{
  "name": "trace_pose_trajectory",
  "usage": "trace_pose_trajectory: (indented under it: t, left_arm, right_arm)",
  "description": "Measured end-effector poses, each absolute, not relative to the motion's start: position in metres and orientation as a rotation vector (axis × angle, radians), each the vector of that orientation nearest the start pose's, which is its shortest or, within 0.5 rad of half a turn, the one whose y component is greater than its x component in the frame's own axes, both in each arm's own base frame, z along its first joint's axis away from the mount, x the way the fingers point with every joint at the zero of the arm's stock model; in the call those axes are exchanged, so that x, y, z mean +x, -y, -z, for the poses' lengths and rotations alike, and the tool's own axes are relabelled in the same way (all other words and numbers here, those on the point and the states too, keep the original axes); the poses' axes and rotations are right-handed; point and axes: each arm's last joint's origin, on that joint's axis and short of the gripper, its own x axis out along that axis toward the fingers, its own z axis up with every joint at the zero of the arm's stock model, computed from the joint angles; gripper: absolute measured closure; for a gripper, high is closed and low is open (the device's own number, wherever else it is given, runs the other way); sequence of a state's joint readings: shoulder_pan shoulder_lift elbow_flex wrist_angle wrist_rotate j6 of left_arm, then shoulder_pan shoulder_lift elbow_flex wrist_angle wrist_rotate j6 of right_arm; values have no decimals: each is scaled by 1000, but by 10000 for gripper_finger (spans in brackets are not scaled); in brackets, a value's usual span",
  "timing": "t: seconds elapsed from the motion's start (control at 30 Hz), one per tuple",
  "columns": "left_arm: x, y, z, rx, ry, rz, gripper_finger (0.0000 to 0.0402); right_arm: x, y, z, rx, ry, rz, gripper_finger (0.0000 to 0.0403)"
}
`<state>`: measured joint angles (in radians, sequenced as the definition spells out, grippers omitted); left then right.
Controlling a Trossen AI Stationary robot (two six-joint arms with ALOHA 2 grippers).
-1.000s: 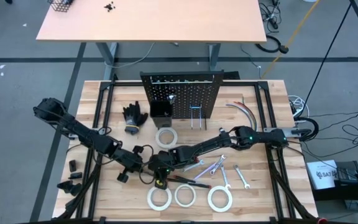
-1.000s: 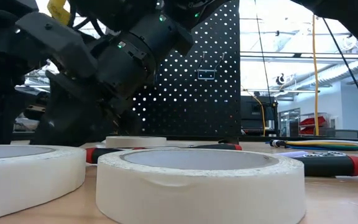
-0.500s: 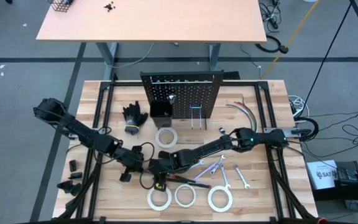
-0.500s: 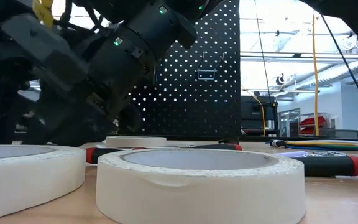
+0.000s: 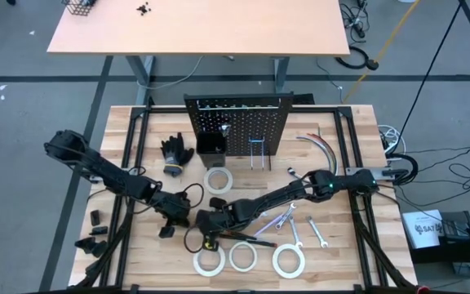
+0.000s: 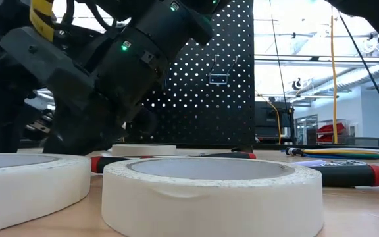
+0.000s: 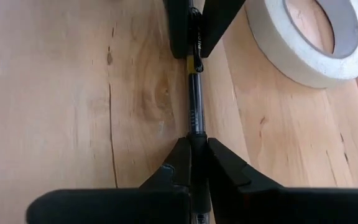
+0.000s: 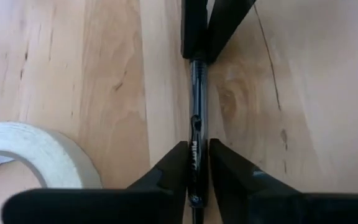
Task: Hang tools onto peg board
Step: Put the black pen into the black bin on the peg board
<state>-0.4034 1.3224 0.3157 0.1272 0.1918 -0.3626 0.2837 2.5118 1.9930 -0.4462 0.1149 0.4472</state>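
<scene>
White tape rolls [image 5: 244, 256], seemingly four; both jaws clench one black pen [image 7: 195, 106].

From my left wrist camera I see my left gripper [image 7: 193, 163] at the bottom centre of the frame, its two dark fingers [image 7: 176, 163] closed on a thin black pen [image 7: 194, 106] with a yellow band. The pen runs straight up the middle of the frame over the wooden tabletop [image 7: 61, 93]. At the top centre, the right gripper [image 7: 192, 34] pinches the pen's far end. A white tape roll [image 7: 303, 37] lies flat in the upper right corner.
</scene>
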Motion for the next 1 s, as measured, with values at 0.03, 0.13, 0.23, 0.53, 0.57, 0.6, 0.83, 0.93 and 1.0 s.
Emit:
trace_pose_trajectory:
  t: [0.03,0.13,0.23,0.53,0.57,0.6,0.83,0.93,1.0]
  left_arm:
    - [181,83,-111,-238,-969,386,381]
    - [181,83,-111,-234,-965,387,367]
    - [181,83,-111,-227,-959,393,331]
    - [189,88,-123,-292,-955,451,235]
    - [190,87,-124,-292,-953,448,233]
    - [190,87,-124,-289,-953,447,232]
    - [193,82,-124,-234,-921,413,230]
    - [195,77,-124,-181,-890,355,230]
    - [196,76,-124,-171,-883,338,230]
  right_arm:
    - [510,-147,-110,225,-957,71,356]
    - [509,-150,-110,232,-950,94,383]
    - [509,-150,-110,237,-953,89,385]
    - [503,-148,-131,157,-954,75,386]
    - [501,-148,-135,134,-959,76,386]
    - [500,-147,-139,121,-961,70,386]
    - [499,-133,-160,114,-961,16,391]
    - [503,-128,-165,129,-934,-23,391]
    - [504,-127,-168,136,-931,-43,391]
